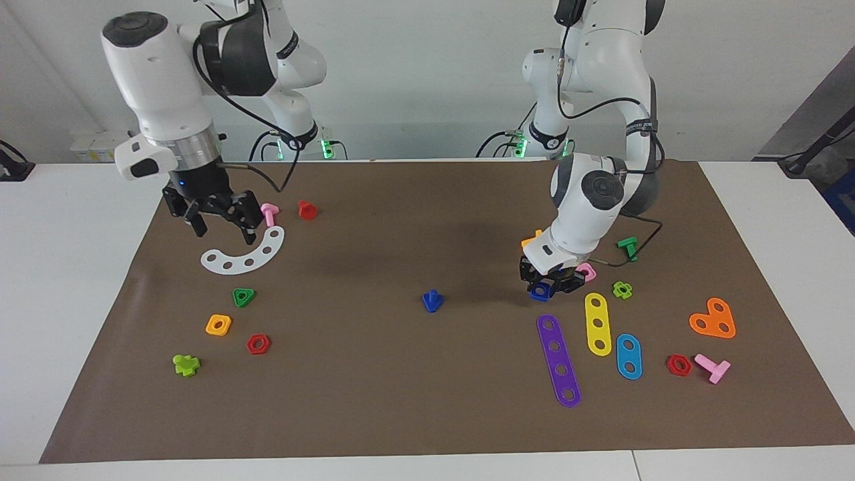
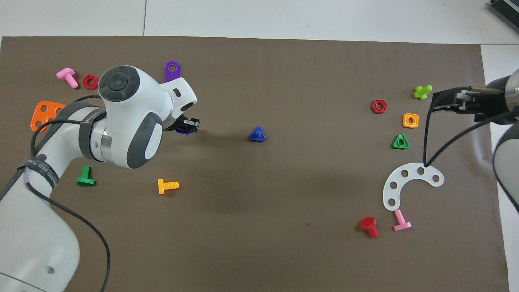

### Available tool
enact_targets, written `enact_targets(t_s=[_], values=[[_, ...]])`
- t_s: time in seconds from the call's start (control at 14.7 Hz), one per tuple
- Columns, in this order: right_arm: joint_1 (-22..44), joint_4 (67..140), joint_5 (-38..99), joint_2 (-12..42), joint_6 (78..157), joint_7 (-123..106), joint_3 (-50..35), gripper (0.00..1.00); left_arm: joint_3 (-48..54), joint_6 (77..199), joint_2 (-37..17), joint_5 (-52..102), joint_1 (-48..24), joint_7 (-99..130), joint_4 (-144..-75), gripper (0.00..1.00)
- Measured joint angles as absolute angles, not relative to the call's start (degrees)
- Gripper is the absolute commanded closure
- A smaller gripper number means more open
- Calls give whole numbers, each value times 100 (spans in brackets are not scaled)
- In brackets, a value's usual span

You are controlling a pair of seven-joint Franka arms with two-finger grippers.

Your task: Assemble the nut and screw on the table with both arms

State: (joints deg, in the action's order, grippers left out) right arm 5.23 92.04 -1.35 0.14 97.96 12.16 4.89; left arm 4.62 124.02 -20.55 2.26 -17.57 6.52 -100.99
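Brown matting on the table [image 1: 80,220] carries scattered toy parts. Over the white arc piece [image 1: 246,255], the right gripper [image 1: 220,224] is moving away, fingers apart. At mid-mat the screw [image 1: 433,301] is stood head-down, presumably for threading. Raised above the mat, the left gripper [image 1: 549,284] is carrying the nut [image 1: 540,291]. No writing can be read.

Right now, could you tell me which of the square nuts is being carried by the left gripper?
The blue nut: it is being carried by the left gripper, unlike the orange-yellow nut toward the right arm's end.
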Motion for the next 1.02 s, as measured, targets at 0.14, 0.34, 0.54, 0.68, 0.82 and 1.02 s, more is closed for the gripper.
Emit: enact_targets(t_s=[0.14, 0.34, 0.54, 0.68, 0.82, 1.02], values=[[368, 8824, -135, -70, 9120, 947, 489, 0, 463, 12377, -2136, 228, -2049, 1242, -9888, 80], [296, 8702, -135, -112, 8812, 837, 479, 0, 464, 12231, -2256, 249, -2374, 1842, -9553, 80], [316, 8900, -135, -123, 8901, 837, 415, 0, 462, 11923, -2394, 434, -2650, 2238, -9156, 80], [317, 8989, -135, -137, 8920, 837, 403, 0, 459, 11874, -2523, 463, -2804, 2504, -8935, 80], [317, 9021, -135, -161, 8920, 837, 403, 0, 459, 11822, -2712, 471, -2928, 2722, -8647, 80], [315, 9024, -114, -181, 8920, 837, 403, 0, 454, 11601, -3046, 473, -3057, 2900, -8120, 80]])
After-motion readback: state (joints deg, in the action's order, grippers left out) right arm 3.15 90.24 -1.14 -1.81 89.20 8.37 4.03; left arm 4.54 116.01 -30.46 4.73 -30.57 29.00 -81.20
